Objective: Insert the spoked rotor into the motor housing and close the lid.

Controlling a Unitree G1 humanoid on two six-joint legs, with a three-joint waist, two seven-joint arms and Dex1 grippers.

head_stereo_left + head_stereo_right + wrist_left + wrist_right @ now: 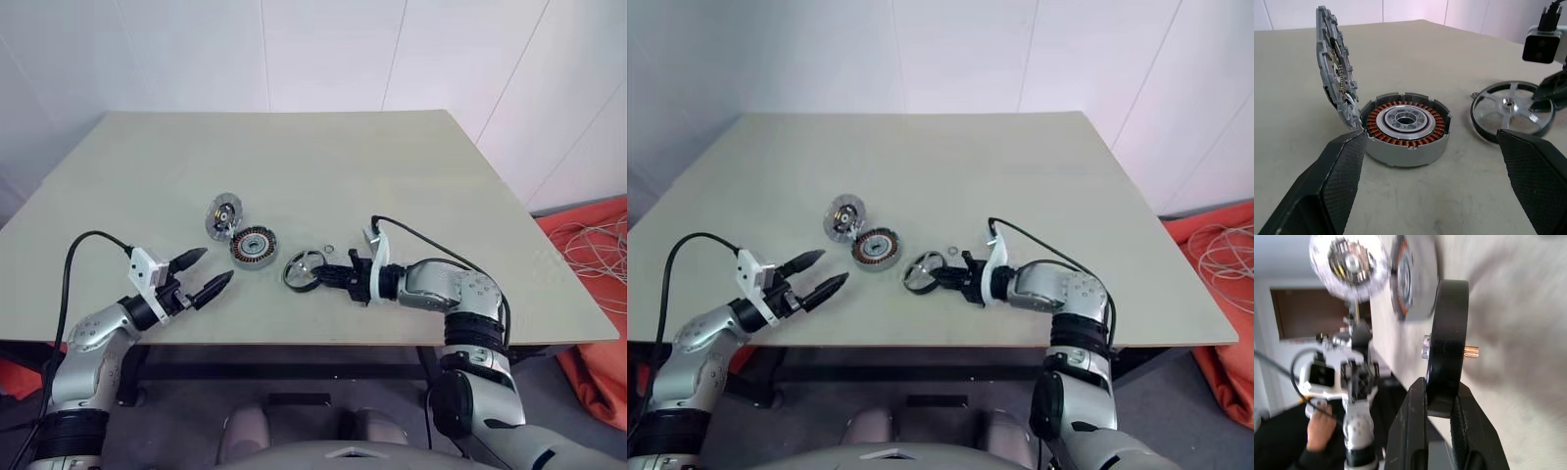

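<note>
The motor housing (254, 246) lies flat on the table, its copper windings ringing a silver centre (1405, 128). The lid (224, 214) stands open, hinged at the housing's far-left edge, with its ridged inside showing (1334, 73). Just right of the housing is the spoked rotor (302, 271), tilted. My right gripper (319, 275) is shut on its dark rim (1447, 333). My left gripper (217, 265) is open and holds nothing. It hovers near the table's front edge, pointing at the housing from the left.
A tiny thin ring (330, 249) lies on the table just behind the rotor. Orange cloth with white cables (598, 284) covers the floor at the right. In the right wrist view, a person's hand (1317, 428) shows beyond the table.
</note>
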